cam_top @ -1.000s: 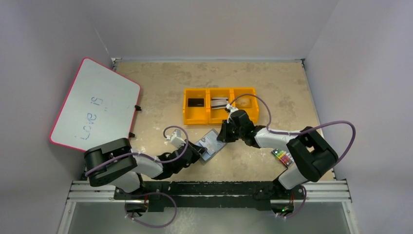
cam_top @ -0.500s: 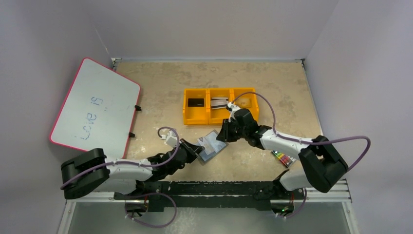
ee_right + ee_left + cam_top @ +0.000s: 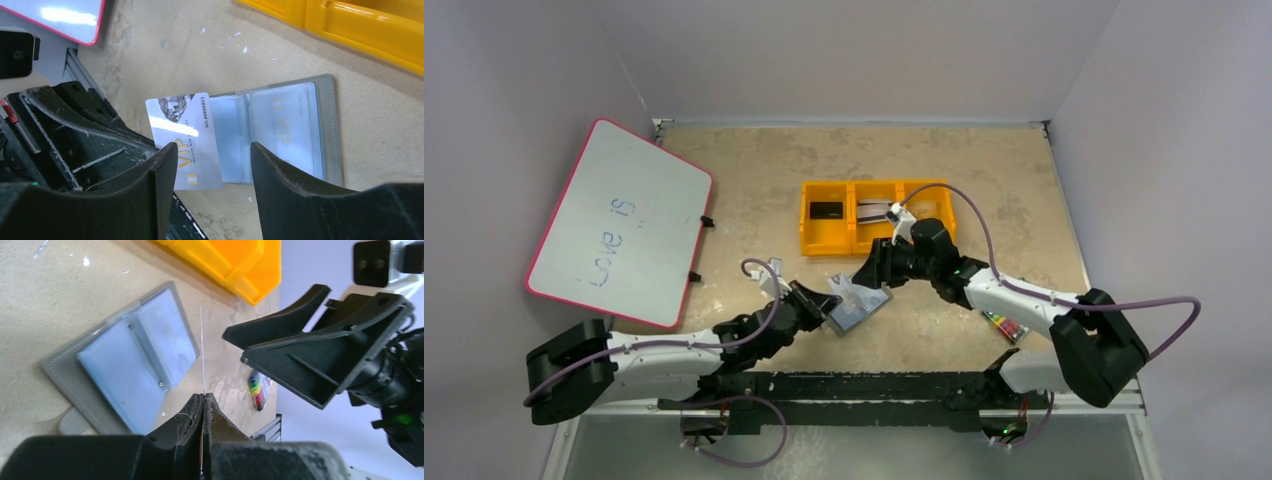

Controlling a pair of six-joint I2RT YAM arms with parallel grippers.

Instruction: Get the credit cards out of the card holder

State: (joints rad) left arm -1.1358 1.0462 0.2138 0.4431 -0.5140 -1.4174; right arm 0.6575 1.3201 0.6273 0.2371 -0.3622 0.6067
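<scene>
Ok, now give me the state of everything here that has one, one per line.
Card holder: open, flat on table.
Silver card: held clear of the holder.
Left fingers: shut on the silver card.
Right fingers: open, holding nothing.
Yellow tray: black card in left compartment, striped card in middle.

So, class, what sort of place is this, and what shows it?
Probably a robot lab test cell: a left arm and right arm bolted to a metal rail at the table edge, plain grey walls boxing it in, and staged props like the yellow bin tray and whiteboard.
</scene>
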